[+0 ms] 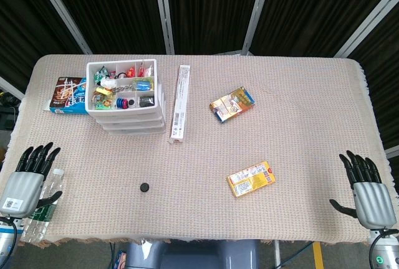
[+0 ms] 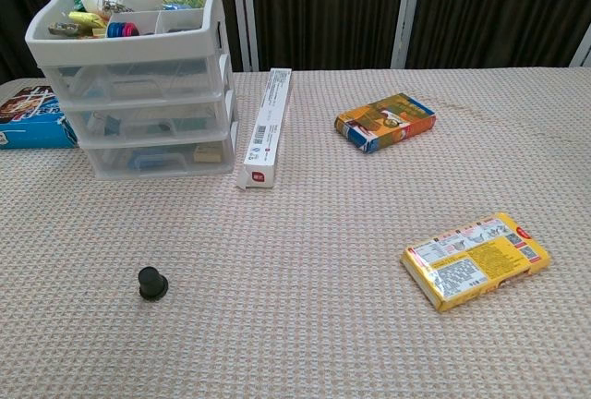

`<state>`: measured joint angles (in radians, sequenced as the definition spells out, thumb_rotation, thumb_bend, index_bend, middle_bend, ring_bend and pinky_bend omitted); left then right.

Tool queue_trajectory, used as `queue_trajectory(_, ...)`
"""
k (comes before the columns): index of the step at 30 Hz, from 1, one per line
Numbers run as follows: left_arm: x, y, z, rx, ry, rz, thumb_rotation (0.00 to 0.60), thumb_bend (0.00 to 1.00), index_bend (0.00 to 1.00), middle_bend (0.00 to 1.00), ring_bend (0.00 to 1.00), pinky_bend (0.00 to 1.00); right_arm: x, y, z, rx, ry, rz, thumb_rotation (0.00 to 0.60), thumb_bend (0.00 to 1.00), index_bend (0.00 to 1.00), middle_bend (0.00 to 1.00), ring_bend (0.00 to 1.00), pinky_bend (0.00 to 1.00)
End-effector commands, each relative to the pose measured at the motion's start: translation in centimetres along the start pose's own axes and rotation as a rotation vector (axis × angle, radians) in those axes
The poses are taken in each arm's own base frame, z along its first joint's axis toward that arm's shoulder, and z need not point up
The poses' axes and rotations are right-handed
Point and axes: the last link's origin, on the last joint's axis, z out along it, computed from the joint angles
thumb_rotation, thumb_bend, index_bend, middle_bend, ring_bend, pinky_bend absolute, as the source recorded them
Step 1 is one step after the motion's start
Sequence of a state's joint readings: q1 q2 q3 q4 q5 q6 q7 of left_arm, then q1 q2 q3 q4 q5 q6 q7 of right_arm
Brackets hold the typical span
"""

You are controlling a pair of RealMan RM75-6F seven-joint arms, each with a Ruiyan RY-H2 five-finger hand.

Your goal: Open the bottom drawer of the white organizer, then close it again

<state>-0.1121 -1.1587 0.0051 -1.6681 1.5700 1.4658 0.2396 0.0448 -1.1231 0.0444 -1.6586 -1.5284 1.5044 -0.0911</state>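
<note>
I am holding my left hand point(image 1: 25, 179) and right hand point(image 1: 368, 191) spread, empty, at the surface's point(image 1: 299, 126) near corners. White organizer point(image 2: 138, 76) is sitting far-left, bottom drawer point(image 2: 157, 157) shut. Dark curtains point(image 1: 212, 7) are hanging behind.

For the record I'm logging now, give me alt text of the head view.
White organizer with its drawers shut stands far left on a woven cloth; both open hands, left hand and right hand, rest at the near corners, far from it.
</note>
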Motion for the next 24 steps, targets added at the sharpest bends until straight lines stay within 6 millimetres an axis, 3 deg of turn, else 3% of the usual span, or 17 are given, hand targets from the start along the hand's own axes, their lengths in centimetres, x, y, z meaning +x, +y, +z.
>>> queue_trajectory(1, 0.0, 0.0, 0.0, 0.001, -0.003, -0.002, 0.6, 0.15, 0.0, 0.0, 0.0, 0.0, 0.0, 0.0, 0.1, -0.002, -0.001, -0.001, 0.6, 0.0, 0.04, 0.0, 0.0, 0.0)
queue_trajectory(10, 0.0, 0.1, 0.2, -0.003, -0.001, -0.018, 0.6, 0.16, 0.0, 0.0, 0.0, 0.0, -0.1, 0.0, 0.1, -0.007, -0.005, 0.002, 0.6, 0.0, 0.04, 0.0, 0.0, 0.0)
queue_trajectory(13, 0.1, 0.3, 0.3, -0.005, 0.009, -0.033, 0.6, 0.23, 0.0, 0.04, 0.05, 0.12, 0.0, 0.1, 0.1, -0.01, -0.005, 0.004, 0.6, 0.0, 0.04, 0.0, 0.0, 0.0)
queue_trajectory(14, 0.1, 0.3, 0.3, -0.006, 0.014, -0.041, 0.6, 0.26, 0.0, 0.1, 0.12, 0.2, 0.0, 0.1, 0.1, -0.01, -0.004, 0.005, 0.6, 0.0, 0.04, 0.0, 0.0, 0.0)
queue_trajectory(18, 0.0, 0.8, 0.7, 0.012, 0.004, -0.1, 0.6, 0.4, 0.0, 0.57, 0.53, 0.53, 0.0, 0.1, 0.0, -0.009, -0.006, 0.004, 0.6, 0.0, 0.04, 0.0, 0.0, 0.0)
queue_trajectory(24, -0.4, 2.0, 2.5, 0.088, -0.112, -0.38, 0.6, 0.59, 0.0, 0.84, 0.77, 0.72, 0.0, 0.1, 0.0, -0.013, -0.002, 0.003, 0.6, 0.0, 0.04, 0.0, 0.0, 0.0)
